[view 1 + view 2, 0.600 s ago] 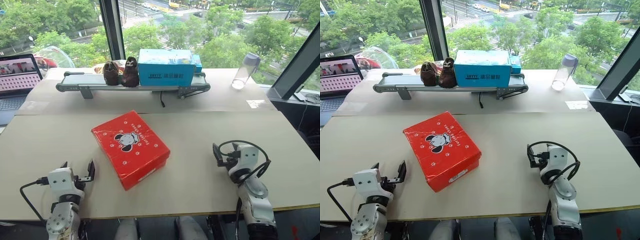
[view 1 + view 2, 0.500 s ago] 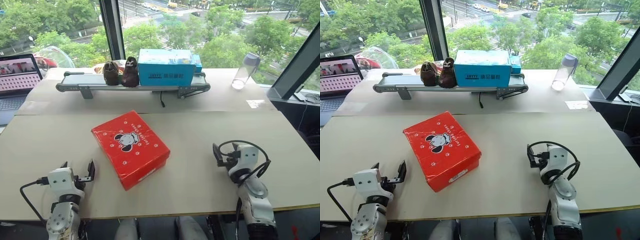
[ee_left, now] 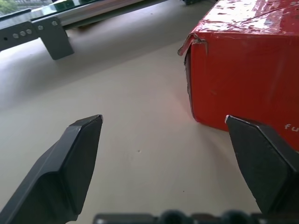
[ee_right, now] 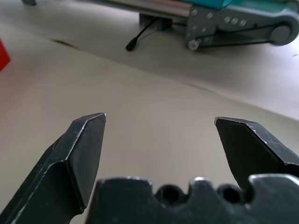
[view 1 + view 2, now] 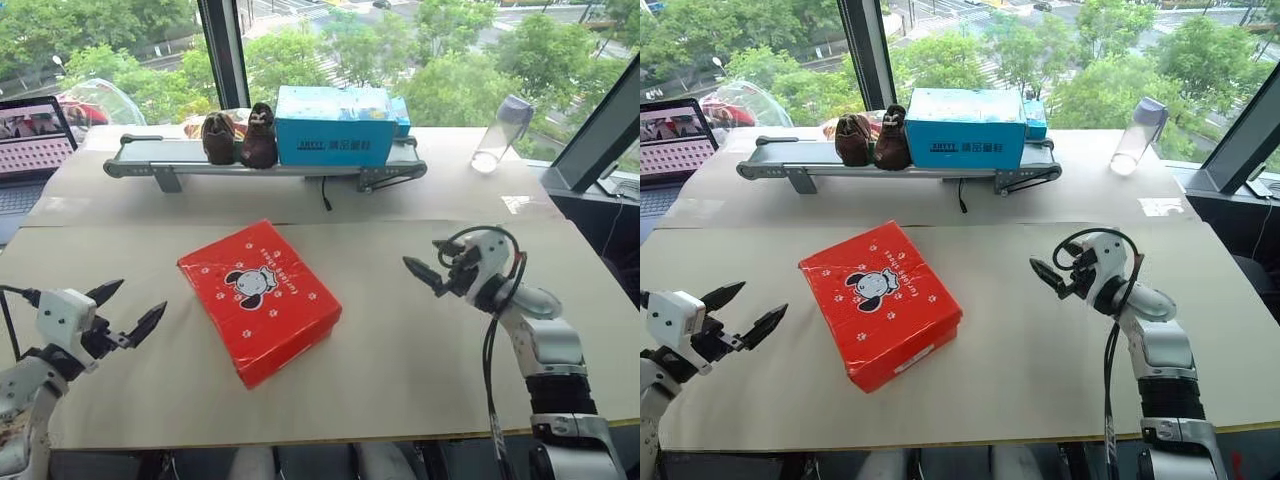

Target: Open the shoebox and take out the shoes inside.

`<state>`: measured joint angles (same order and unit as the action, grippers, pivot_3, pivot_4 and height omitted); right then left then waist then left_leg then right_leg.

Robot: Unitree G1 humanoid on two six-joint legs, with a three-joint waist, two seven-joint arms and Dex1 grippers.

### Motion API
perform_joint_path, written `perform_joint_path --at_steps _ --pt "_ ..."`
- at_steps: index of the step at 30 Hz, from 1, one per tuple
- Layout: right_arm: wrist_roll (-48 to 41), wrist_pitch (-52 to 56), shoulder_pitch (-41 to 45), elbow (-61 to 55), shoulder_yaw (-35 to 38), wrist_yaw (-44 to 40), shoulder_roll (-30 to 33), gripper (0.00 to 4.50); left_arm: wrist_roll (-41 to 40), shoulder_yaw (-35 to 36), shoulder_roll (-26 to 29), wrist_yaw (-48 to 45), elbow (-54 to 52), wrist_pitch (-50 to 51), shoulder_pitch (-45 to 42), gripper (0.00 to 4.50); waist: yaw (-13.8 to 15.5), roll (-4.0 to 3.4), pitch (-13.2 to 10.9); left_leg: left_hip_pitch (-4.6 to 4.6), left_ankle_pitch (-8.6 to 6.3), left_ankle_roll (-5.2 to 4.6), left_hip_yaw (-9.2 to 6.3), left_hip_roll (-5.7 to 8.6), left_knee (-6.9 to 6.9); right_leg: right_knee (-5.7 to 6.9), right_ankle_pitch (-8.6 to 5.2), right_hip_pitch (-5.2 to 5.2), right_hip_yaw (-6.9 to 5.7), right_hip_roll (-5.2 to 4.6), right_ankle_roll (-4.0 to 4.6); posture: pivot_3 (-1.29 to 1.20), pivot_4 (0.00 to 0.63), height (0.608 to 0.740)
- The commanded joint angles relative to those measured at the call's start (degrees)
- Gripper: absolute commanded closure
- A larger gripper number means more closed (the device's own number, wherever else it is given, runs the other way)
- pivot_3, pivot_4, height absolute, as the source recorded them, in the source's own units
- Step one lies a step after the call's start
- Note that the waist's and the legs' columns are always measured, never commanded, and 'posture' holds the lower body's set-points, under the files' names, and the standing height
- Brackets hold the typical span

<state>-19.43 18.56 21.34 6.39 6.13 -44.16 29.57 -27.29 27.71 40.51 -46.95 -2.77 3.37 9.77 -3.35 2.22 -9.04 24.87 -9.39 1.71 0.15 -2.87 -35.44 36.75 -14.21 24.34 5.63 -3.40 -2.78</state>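
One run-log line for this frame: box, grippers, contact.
shoebox: lid closed, on table | left gripper: open, beside box, no contact | right gripper: open, apart from box | shoes: not out

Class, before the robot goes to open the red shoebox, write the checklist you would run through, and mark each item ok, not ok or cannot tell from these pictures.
1. Left gripper open, nothing held: ok.
2. Right gripper open, nothing held: ok.
3. Shoebox flat on the table, lid shut, nothing on top: ok.
4. Bare table between each gripper and the shoebox: ok.
5. Which side the lid hinges on: cannot tell.
6. Shoes inside the shoebox: cannot tell, lid is shut.
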Motion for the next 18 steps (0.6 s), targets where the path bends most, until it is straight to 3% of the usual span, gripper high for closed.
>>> perform_joint_path --at_steps 1,7,11,12,18 --pt "-3.5 4.6 -0.7 -7.5 -0.4 -4.5 3.4 0.75 -4.0 1.4 2.6 -5.2 -2.8 2.9 0.8 0.7 -0.1 0.01 0.0 0.0 0.0 0.0 0.0 0.0 0.07 -0.02 -0.01 0.02 0.0 0.0 0.0 0.0 0.15 0.74" --pt "-2.1 5.2 0.2 -7.4 -1.6 -6.6 5.8 2.85 -4.8 1.4 4.3 -8.7 -2.7 5.2 1.4 2.86 -0.1 0.03 0.0 -0.2 0.01 0.0 0.01 0.0 0.12 -0.03 -0.23 -0.08 -0.02 0.0 -0.23 0.0 0.15 0.74" --pt "-1.4 4.5 1.7 -6.4 -3.0 -6.7 5.4 4.26 4.9 -3.5 2.9 -8.7 3.6 -6.3 -0.3 4.39 -0.1 0.03 0.0 -0.34 0.05 -0.02 0.01 0.0 0.12 0.02 -0.3 -0.09 -0.02 0.0 0.1 0.0 0.15 0.74" --pt "-1.1 4.1 2.1 -5.7 -3.4 -6.7 5.2 4.48 6.3 -4.4 2.5 -8.6 5.4 -8.7 -1.1 4.5 -0.1 0.03 0.0 -0.41 0.06 -0.02 0.01 0.0 0.12 0.03 -0.3 -0.14 -0.01 0.0 0.18 0.0 0.15 0.74" --pt "1.0 1.4 4.9 -1.5 -3.6 -5.0 4.4 4.48 13.2 -8.9 1.2 -5.0 17.8 -18.5 -12.6 4.5 0.5 0.16 -0.1 -0.46 0.21 -0.07 0.01 -0.01 0.11 0.07 -0.11 -0.18 -0.04 0.03 0.2 0.0 0.15 0.74"
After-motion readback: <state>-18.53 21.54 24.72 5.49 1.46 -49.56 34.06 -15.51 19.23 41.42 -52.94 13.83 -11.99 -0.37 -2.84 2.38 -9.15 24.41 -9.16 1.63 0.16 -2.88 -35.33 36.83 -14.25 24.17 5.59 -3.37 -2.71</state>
